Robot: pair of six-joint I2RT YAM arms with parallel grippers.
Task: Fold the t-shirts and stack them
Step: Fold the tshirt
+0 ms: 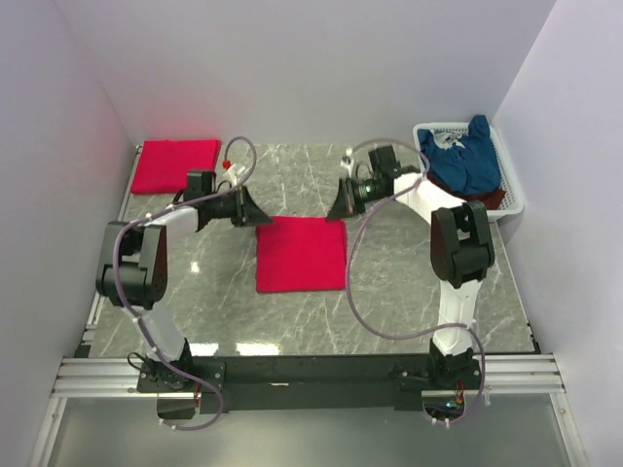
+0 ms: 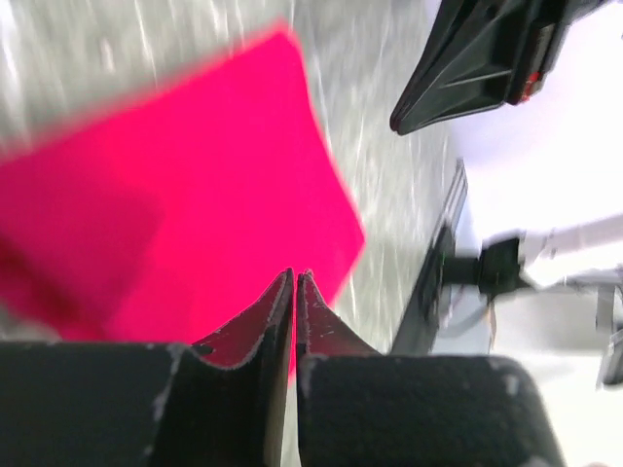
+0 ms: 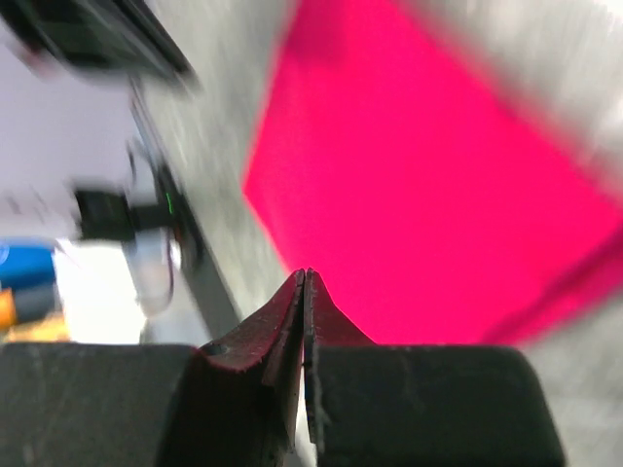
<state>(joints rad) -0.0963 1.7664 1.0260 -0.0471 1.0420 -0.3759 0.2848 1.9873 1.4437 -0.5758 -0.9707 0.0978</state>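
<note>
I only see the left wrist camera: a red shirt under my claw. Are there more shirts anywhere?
Observer: Yes, another folded red t-shirt lies at the far left corner of the table.
Operator: Any blue ones?
Observer: A navy t-shirt is heaped in a white basket at the far right.
Operator: Is anything else in there?
Observer: A darker red cloth shows beneath the navy one.
</note>
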